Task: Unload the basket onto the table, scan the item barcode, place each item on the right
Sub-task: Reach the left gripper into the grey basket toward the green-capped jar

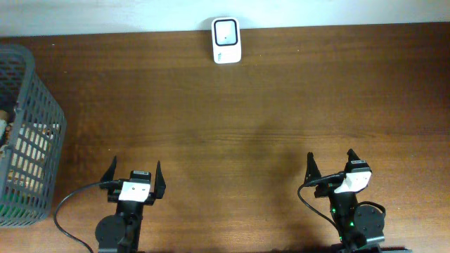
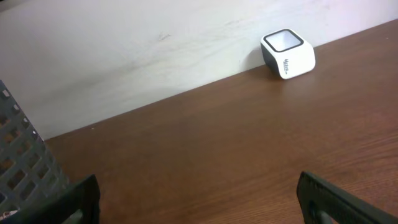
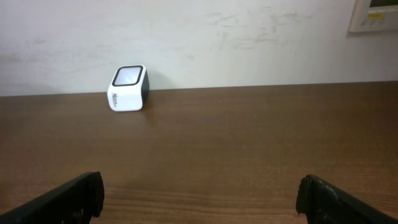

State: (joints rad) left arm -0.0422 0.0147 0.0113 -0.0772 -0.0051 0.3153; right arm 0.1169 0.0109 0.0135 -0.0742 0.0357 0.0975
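small wht scanner (image 1: 226,40), blk-rimmed glass top

White scanner (image 1: 226,41) with black trim, grey lattice basket (image 1: 42,140), dark brown wood-grain table (image 1: 246,119)

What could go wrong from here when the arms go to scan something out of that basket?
The grey mesh basket sits at the left edge of the table, and the items inside barely show; the open left gripper might snag the mesh or tip the basket reaching in. The barcode scanner stands at the far edge, so an item brought in too low may knock it.
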